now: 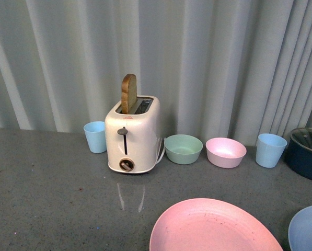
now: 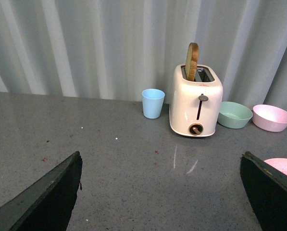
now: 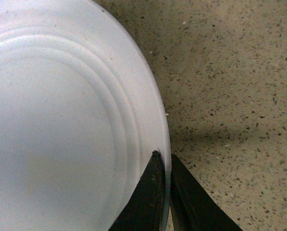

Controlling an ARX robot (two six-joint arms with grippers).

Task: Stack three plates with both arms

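The right gripper is pinched narrow on the very rim of the light blue plate, one finger over the lip and one under or outside it, and the plate looks to lie flat on the speckled table. In the front view that plate sits at about 4 o'clock, cut off by the edge, with the pink plate at 5 o'clock just beside it. The main risk is the grip itself: a wide, shallow plate held at one point on its edge will want to droop or swivel once lifted, and a smooth matte rim could slide out of the fingers. If it tilts, its free edge may drag on the table or knock the pink plate askew. The left gripper hangs spread wide and empty over bare table, so it gives no support (a second hold would steady the load). The cream plate is not in any view, so where the stack should go cannot be told.
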